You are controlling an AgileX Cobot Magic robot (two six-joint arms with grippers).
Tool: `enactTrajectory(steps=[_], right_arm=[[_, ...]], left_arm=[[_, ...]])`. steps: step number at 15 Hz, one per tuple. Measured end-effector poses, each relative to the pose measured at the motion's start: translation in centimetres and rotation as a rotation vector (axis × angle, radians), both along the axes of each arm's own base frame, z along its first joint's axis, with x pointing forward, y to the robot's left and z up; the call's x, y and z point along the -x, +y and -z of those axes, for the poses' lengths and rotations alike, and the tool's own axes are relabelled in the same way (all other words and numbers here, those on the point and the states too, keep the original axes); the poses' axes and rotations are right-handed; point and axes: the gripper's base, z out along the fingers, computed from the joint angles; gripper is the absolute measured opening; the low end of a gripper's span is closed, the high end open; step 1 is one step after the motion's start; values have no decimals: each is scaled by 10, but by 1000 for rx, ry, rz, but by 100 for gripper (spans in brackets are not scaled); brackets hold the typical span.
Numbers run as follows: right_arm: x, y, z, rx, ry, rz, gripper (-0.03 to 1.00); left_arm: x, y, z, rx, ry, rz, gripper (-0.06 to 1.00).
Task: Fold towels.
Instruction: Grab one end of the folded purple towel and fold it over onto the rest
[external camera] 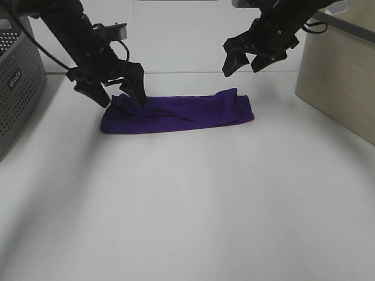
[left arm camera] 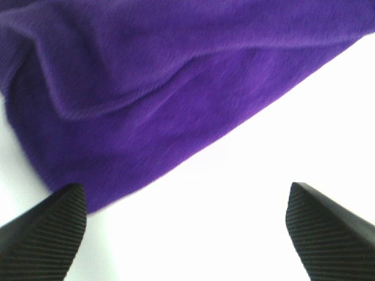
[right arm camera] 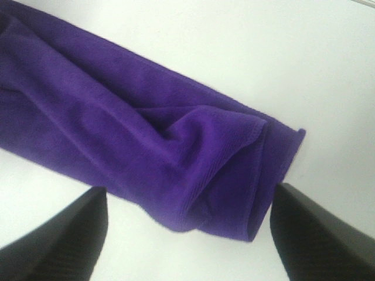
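A purple terry-cloth towel (external camera: 176, 114), already doubled into a long narrow band, is laid across the far middle of the white worktop (external camera: 187, 222), its length running from left to right. The fold is uneven. At the right end the layers are bunched into a loose ridge and are not squared, and a small hump is seen at the left end.

The left hand (external camera: 116, 93) is held low over the left end of the band, its black ribbed fingers (left arm camera: 44, 225) spread wide with nothing between them. One finger is placed at the far edge of the cloth, but whether it touches cannot be told. This placement is judged to suit a pinch of that end's edge.

The right hand (external camera: 244, 63) is held higher, clear above the right end, likewise spread apart and empty. In its wrist view the bunched end is framed between the two fingers, so a descent onto that end is judged to be intended.

The lengthwise fold is judged done, and an end-to-end fold is left.

A grey perforated plastic basket (external camera: 17, 88) is stood at the left edge and a beige box (external camera: 340, 76) at the right. Both are well apart from the towel, and they are presumably meant for supply and storage.
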Motion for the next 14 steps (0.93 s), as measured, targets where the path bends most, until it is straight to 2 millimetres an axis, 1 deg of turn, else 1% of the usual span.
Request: enactTrajectory(steps=[1,2,3,4,5,7,9,10,12,14], right_arm=[[5,0,-7,1,31,-15,76],[9,0,-9,2,72,-23,76],[14,0,-11,2,111,-26,76],[18,-1,-15,4,135,-34,76],[22,-1,-18,7,168,-45,76],[28,-2,-19,10,221,-48,76],[31,-2,-18,20,253,-60,76],[32,-3,-18,25,268,-66,76],[33,-3,-18,29,275,-68,76],[33,-3,-18,32,277,-70,76]], left_arm=[[-1,3,-10,-44,7,5,84],[-4,6,-18,-75,-20,9,84],[-8,12,-24,-93,-44,0,84],[-11,18,-24,-89,-48,-15,84],[-18,36,-17,-57,-26,-52,84],[-26,60,5,30,26,-83,84],[-32,84,23,125,54,-111,84],[-34,91,30,165,63,-121,84],[-37,100,46,221,87,-138,84],[-37,100,62,237,112,-135,84]])
